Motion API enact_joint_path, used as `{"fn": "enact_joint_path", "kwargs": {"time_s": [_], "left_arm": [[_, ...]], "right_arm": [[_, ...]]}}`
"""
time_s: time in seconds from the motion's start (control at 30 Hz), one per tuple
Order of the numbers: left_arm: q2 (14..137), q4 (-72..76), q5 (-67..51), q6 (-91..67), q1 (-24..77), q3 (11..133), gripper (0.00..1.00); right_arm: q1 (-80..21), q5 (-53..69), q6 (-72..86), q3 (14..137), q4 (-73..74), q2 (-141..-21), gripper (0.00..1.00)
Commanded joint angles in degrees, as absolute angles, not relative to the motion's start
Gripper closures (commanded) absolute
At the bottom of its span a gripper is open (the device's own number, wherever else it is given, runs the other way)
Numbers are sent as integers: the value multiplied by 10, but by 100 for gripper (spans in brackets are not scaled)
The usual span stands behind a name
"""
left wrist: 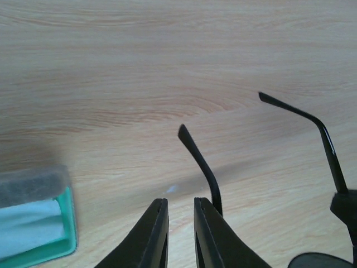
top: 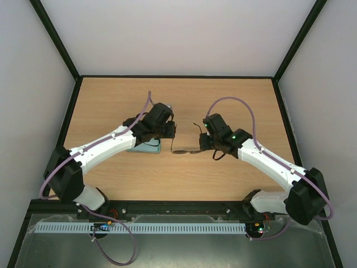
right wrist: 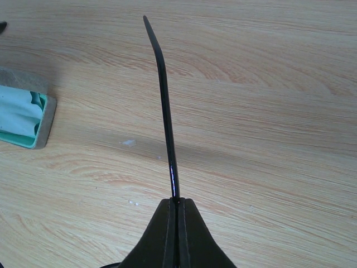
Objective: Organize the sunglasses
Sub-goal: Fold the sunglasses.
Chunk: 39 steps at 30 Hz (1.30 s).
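Over the worktop (top: 111, 111), the right gripper (right wrist: 178, 202) is clamping a temple arm of the sunglasses (right wrist: 165, 100); the left gripper (left wrist: 179, 205) is hovering just beside the other arm, jaws apart.

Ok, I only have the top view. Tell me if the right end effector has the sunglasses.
Observer: Yes. In the right wrist view the right end effector is shut on one temple of the sunglasses.
Operator: Now report the left one.
Observer: The left end effector is slightly open with nothing between its fingers; the other temple stands just outside one finger.
Operator: Check the case.
Observer: The case shows its green lining, with a pale blue cloth inside.
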<state>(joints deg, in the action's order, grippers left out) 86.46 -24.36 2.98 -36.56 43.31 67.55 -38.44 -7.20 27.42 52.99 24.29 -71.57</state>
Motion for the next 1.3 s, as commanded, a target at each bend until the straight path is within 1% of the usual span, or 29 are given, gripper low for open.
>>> {"fn": "enact_joint_path", "kwargs": {"time_s": [0.0,0.4,0.57,0.7,0.77,0.83,0.9,0.93,1.0,1.1,1.27], "left_arm": [[867,-233,22,-381,457,663,86],[908,-175,-63,-385,526,666,87],[910,-136,-124,-381,530,649,87],[908,-137,-134,-377,523,652,86],[889,-147,-115,-377,507,651,86],[855,-165,-65,-380,488,653,77],[813,-186,-24,-381,466,658,73],[789,-196,-6,-383,456,658,69],[746,-215,25,-389,443,656,67],[694,-248,47,-415,442,633,68],[618,-217,19,-483,477,492,78]], "right_arm": [[-386,-75,280,551,265,-721,99],[-386,-77,291,567,264,-738,99],[-386,-74,292,563,262,-738,99],[-386,-73,292,559,262,-736,99],[-386,-74,292,555,261,-735,99],[-386,-75,292,551,261,-733,99],[-386,-77,293,546,260,-733,99],[-386,-80,295,544,259,-734,99],[-386,-88,301,543,259,-741,99],[-385,-114,320,546,266,-765,99],[-374,-135,341,522,250,-789,99]]}}
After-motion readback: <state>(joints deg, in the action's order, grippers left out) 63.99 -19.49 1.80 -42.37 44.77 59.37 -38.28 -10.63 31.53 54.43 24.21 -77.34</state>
